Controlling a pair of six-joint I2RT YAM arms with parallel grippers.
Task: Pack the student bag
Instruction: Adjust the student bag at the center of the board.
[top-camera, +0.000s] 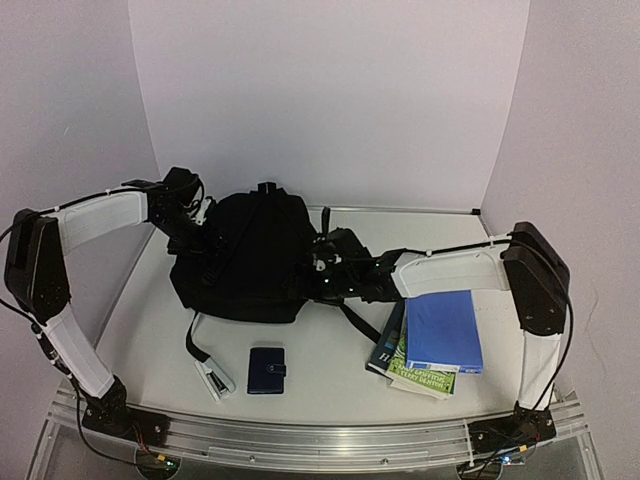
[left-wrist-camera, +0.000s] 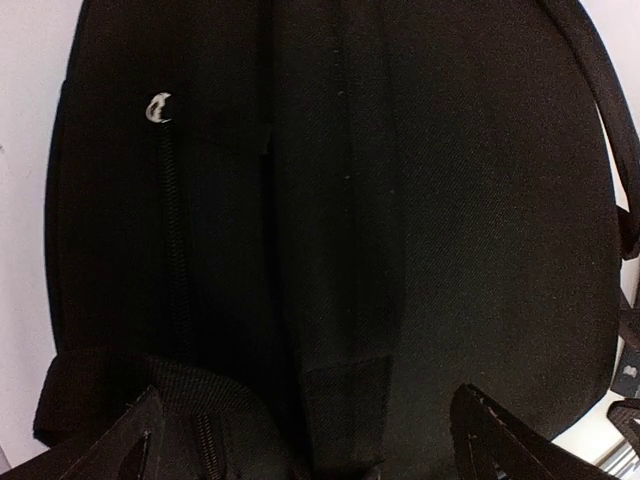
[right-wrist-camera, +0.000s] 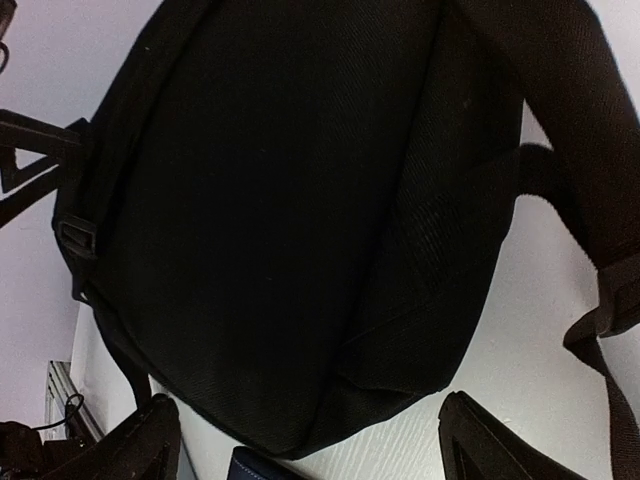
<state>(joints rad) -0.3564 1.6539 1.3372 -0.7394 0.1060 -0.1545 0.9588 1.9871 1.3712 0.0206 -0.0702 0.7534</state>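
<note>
The black backpack (top-camera: 245, 255) lies on the white table (top-camera: 330, 350), left of centre in the overhead view, with straps trailing towards the lower edge of the frame. The left fingers (left-wrist-camera: 135, 445) are spread wide at the bag's upper left side, with black fabric and a zip line showing between them. Whether they touch the fabric cannot be told. The right fingers (right-wrist-camera: 490, 440) are also spread wide, at the bag's right side, and hold nothing. A dark blue wallet (top-camera: 267, 370) lies below the bag, apart from it. At lower right, a blue book (top-camera: 443, 330) rests on a green-covered book (top-camera: 418, 378).
</note>
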